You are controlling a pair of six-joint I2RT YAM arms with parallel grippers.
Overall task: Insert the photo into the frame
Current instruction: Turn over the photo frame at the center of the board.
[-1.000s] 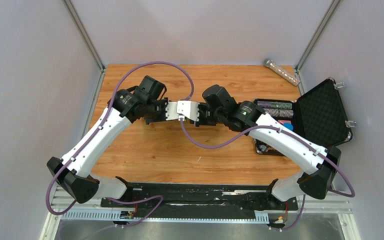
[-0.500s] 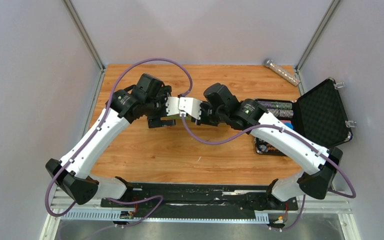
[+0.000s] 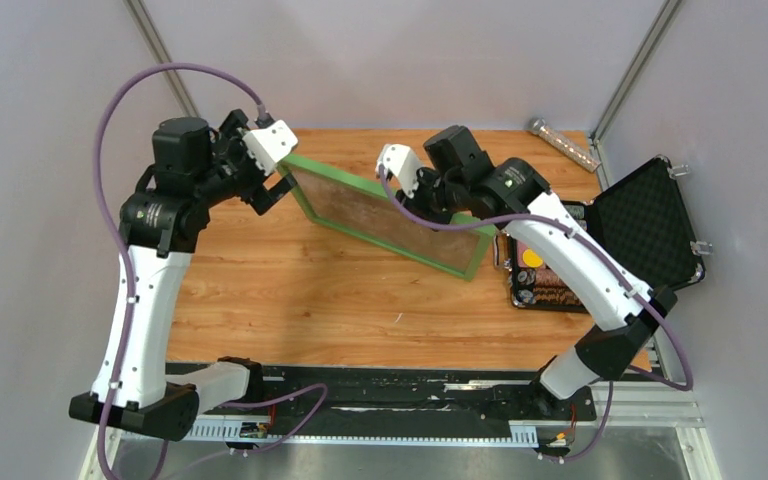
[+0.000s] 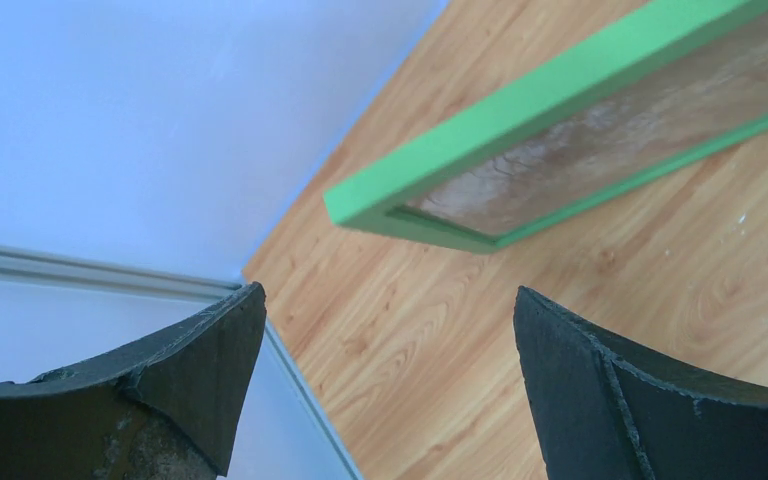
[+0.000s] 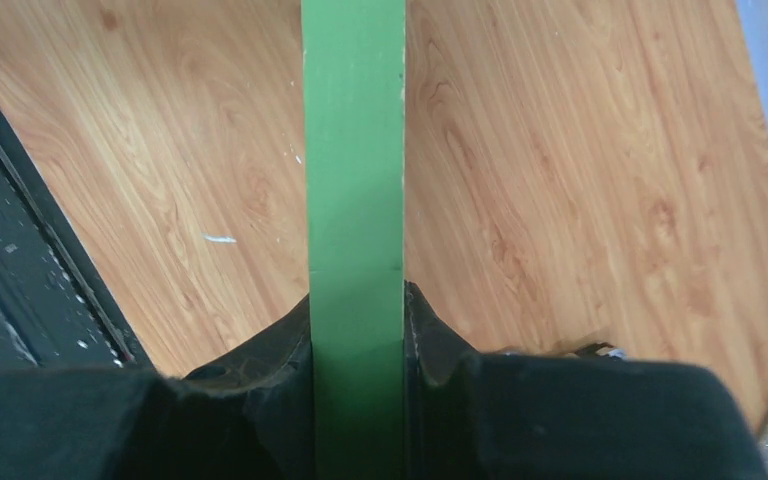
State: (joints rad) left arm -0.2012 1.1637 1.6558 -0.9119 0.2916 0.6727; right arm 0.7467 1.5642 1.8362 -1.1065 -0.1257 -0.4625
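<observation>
left gripper (image 4: 388, 340): just let go, wide open, clear of the frame (image 4: 560, 100) corner | right gripper (image 5: 357, 310): clamped on its rail, tilted over bench (image 3: 290, 290) | photo (image 3: 380, 215): inside frame, looks basically done

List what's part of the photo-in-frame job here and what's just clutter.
Job:
- frame, clamped on its rail by the right gripper
- photo, brown print showing inside the frame
- left gripper, open, off the frame

Lying about:
- black case, lid open, far right
- clear tube, far right corner
</observation>
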